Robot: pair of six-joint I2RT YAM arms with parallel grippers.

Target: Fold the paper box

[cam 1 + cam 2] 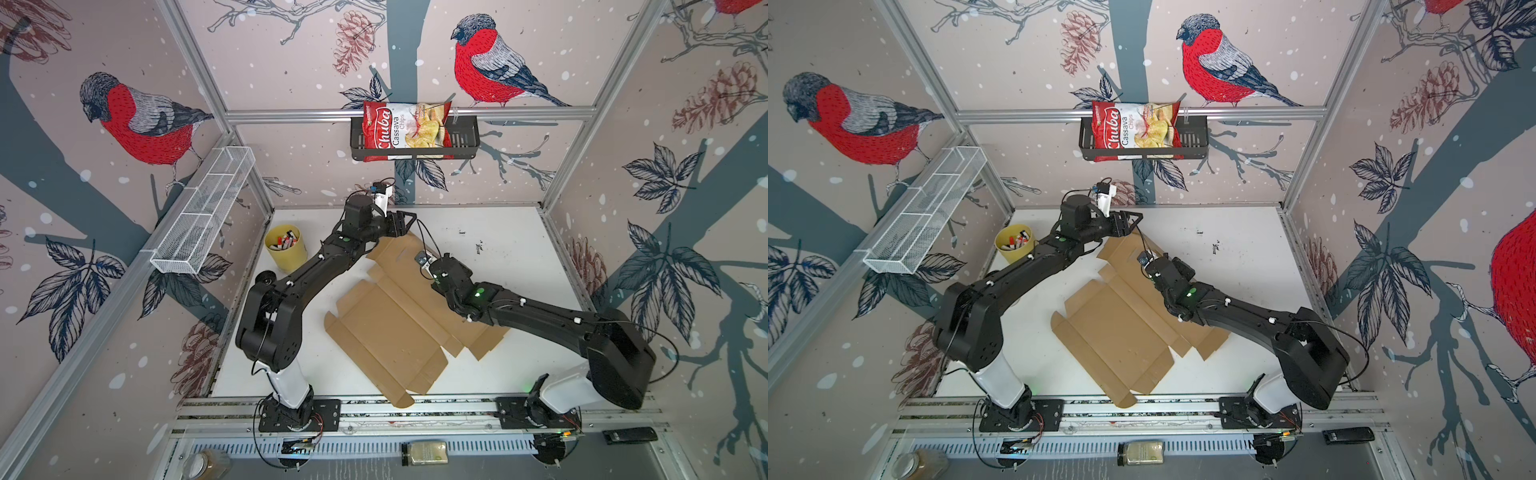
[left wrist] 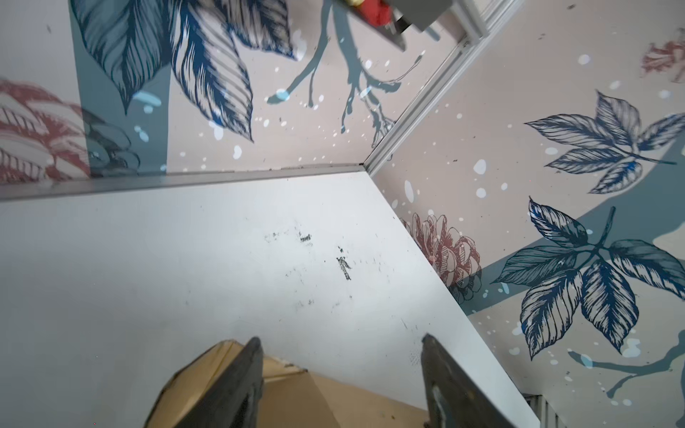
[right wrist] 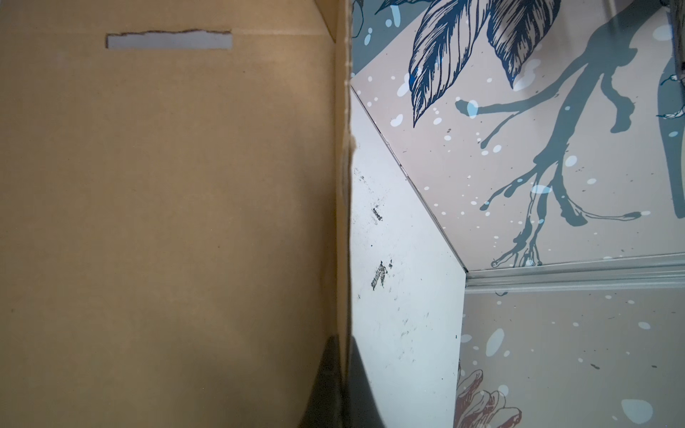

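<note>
paper box (image 1: 386, 328): on table (image 1: 498, 257) | cup (image 1: 286, 249): behind-left | chip bag (image 1: 405, 131): in basket (image 1: 465, 143)

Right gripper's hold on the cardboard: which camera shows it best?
The right wrist view: the right gripper is shut on an edge of the paper box, seen close up. In both top views the fingertips are hidden behind the wrist. The left wrist view shows only a box corner, not this gripper.

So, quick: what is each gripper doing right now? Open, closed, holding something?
Left gripper: open, holding nothing.
Right gripper: closed on an edge of the paper box.
</note>
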